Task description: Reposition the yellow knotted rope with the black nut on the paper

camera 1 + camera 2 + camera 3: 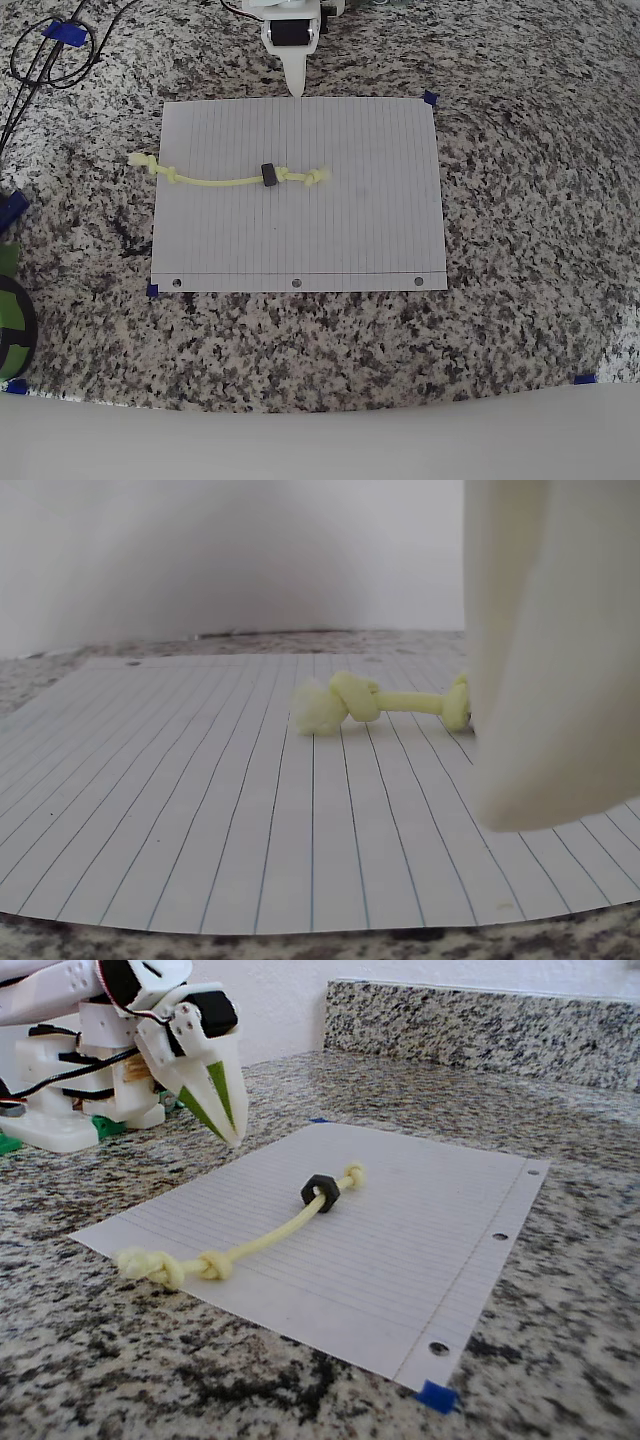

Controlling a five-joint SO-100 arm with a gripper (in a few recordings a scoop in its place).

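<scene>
Looking at it, the yellow knotted rope (225, 180) lies limp across the paper (340, 230), one frayed end hanging off the edge, so I'd pinch beside the black nut (267, 175); fingers (222, 1100) closed, empty.

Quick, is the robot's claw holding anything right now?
Gripper: shut, holding nothing; it hangs over the paper's edge, away from the yellow knotted rope and black nut.
</scene>
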